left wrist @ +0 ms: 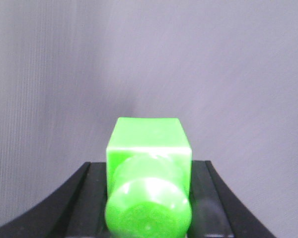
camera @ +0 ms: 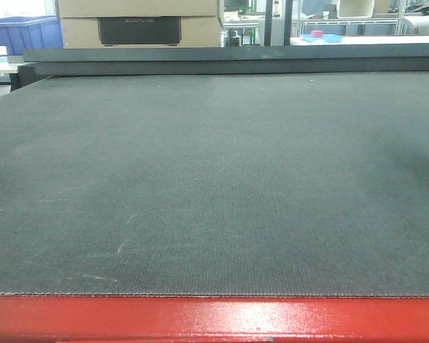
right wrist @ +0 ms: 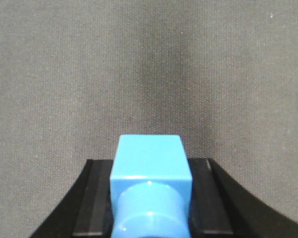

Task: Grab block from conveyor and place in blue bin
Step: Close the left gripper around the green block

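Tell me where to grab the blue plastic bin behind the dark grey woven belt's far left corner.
Grip the blue plastic bin by its top rim, coming down from above on the wall facing the dark grey woven belt. Its body looks too wide to span; the rim is a thin edge jaws could straddle. Its base is hidden.

The wide, flat conveyor belt (camera: 214, 179) was dark grey with a fine woven pattern, its glossy metal frame (camera: 214, 319) red. Up close sat a bright green boxy plastic piece (left wrist: 149, 146) and a sky-blue boxy plastic piece (right wrist: 150, 158).
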